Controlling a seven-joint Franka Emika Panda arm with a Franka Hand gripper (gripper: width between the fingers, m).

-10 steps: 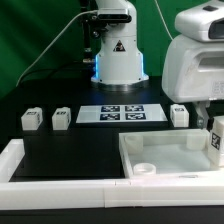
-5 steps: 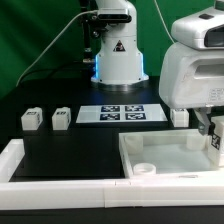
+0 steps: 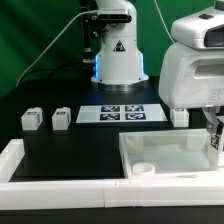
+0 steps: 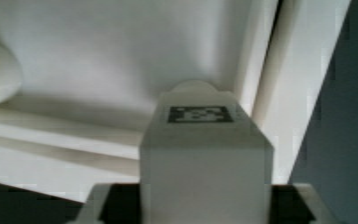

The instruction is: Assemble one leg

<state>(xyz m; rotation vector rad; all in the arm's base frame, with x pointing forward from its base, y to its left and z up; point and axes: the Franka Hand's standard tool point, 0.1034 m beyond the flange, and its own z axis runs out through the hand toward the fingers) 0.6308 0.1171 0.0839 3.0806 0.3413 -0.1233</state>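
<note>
My gripper (image 3: 212, 128) hangs at the exterior view's right, over the right edge of the large white panel (image 3: 160, 152). It is shut on a white leg (image 3: 216, 145) with a marker tag and holds it upright, low over the panel's right rim. In the wrist view the leg (image 4: 202, 140) fills the middle between the dark fingers of the gripper (image 4: 202, 203), with the panel's inner floor and rim (image 4: 105, 90) beyond it. Whether the leg touches the panel I cannot tell.
Two loose legs (image 3: 31, 119) (image 3: 61, 117) stand at the left and a third (image 3: 179, 115) stands behind the panel. The marker board (image 3: 120, 113) lies before the robot base (image 3: 118, 55). A round socket (image 3: 143, 170) sits at the panel's front. A white wall (image 3: 60, 188) lines the table's front.
The gripper has moved a little down and shut on the leg over the panel's right edge. The loose legs and the panel have not moved.
</note>
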